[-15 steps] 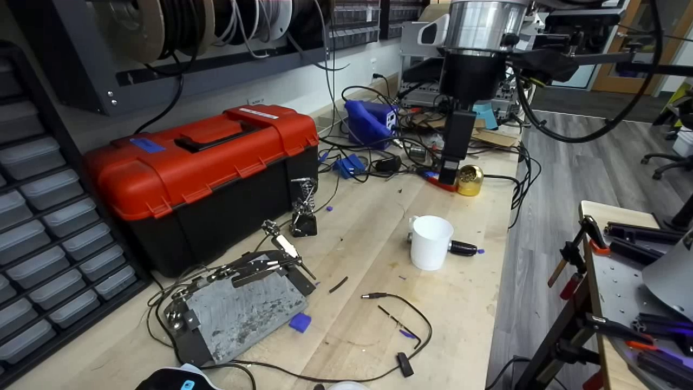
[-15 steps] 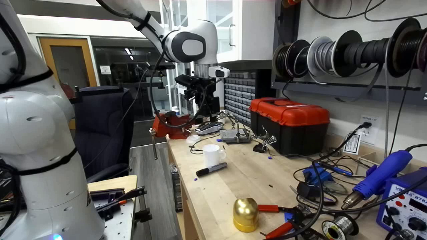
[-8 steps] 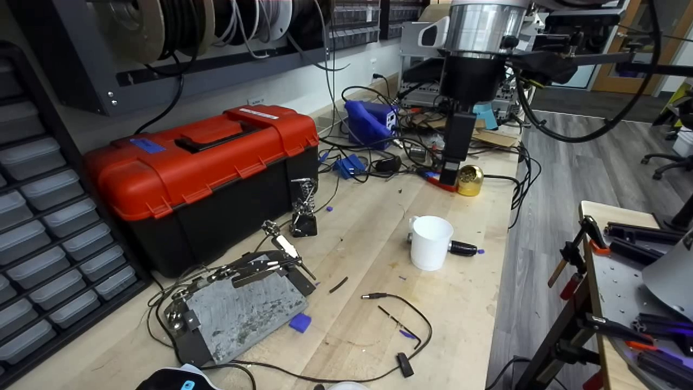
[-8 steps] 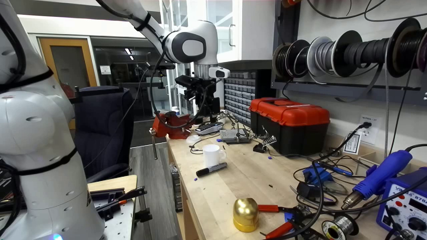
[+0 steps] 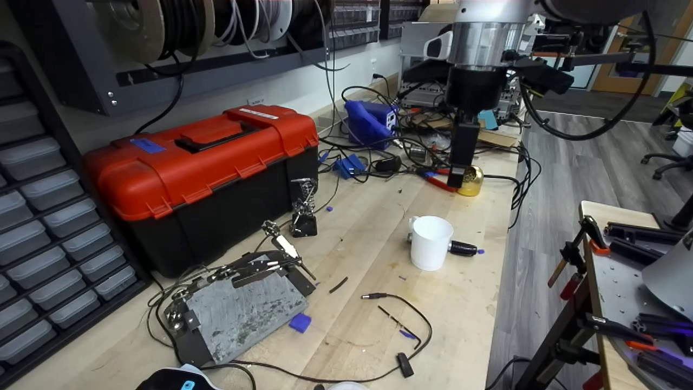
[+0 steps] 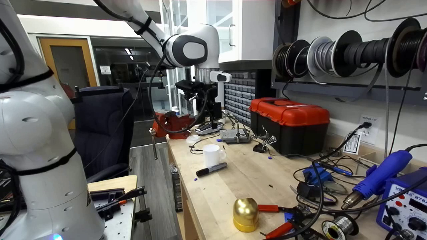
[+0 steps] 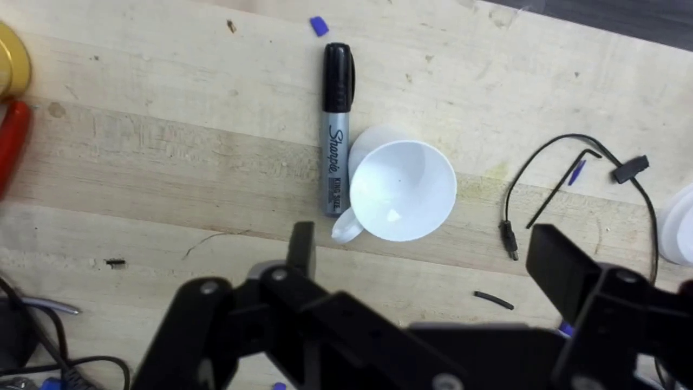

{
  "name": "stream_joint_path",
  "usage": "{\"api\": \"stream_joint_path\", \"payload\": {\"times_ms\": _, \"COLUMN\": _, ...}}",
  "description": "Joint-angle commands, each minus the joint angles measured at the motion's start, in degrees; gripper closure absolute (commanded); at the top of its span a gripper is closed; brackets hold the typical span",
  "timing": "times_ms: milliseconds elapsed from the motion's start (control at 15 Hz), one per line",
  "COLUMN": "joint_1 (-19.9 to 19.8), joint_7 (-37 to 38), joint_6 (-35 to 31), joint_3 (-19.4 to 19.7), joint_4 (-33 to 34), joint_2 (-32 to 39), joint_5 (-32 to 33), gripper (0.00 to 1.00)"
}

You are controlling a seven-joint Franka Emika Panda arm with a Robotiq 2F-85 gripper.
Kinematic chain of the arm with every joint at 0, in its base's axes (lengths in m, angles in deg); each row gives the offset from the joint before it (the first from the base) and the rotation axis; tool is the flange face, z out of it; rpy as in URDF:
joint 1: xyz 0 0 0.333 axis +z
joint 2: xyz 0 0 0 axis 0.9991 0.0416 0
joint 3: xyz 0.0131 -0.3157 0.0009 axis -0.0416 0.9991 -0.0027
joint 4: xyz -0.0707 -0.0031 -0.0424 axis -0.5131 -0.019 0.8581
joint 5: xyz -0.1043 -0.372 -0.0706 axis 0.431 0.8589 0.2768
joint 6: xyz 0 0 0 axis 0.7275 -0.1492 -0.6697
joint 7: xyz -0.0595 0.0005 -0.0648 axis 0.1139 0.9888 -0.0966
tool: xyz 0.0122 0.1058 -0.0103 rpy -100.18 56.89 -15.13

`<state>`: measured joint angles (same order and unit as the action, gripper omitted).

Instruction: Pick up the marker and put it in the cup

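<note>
The marker [image 7: 335, 135], with a grey barrel and black cap, lies flat on the bench beside the white cup, close to its wall. It also shows in both exterior views [image 5: 463, 248] [image 6: 211, 169], partly behind the cup in one of them. The cup [image 7: 403, 189] stands upright with its handle by the marker's barrel end; its visible inside holds nothing. It shows in both exterior views [image 5: 431, 242] [image 6: 212, 155]. My gripper [image 7: 424, 244] is open and empty, its fingers [image 7: 301, 254] wide apart. It hangs above the bench [image 5: 459, 176], apart from cup and marker.
A black cable [image 7: 520, 179] and a hex key [image 7: 560, 189] lie near the cup. A gold tip cleaner [image 6: 246, 215] and red-handled pliers [image 6: 280, 230] lie on the bench. A red toolbox [image 5: 216, 162] stands by the wall. A helping-hands stand [image 5: 243, 309] is nearby.
My gripper and wrist have moved slightly down and a little to the right in both exterior views. The cup and marker have not moved.
</note>
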<state>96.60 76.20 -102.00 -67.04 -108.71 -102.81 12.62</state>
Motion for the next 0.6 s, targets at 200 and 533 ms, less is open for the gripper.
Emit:
{"api": "stream_joint_path", "payload": {"times_ms": 200, "joint_1": -1.6, "joint_7": 1.6, "joint_6": 0.6, "joint_3": 0.2, "joint_4": -5.7, "joint_2": -3.3, "joint_5": 3.2, "gripper": 0.0}}
{"api": "stream_joint_path", "payload": {"times_ms": 533, "joint_1": -1.5, "joint_7": 0.0, "joint_6": -2.1, "joint_3": 0.5, "joint_4": -9.6, "joint_2": -5.0, "joint_5": 2.6, "gripper": 0.0}}
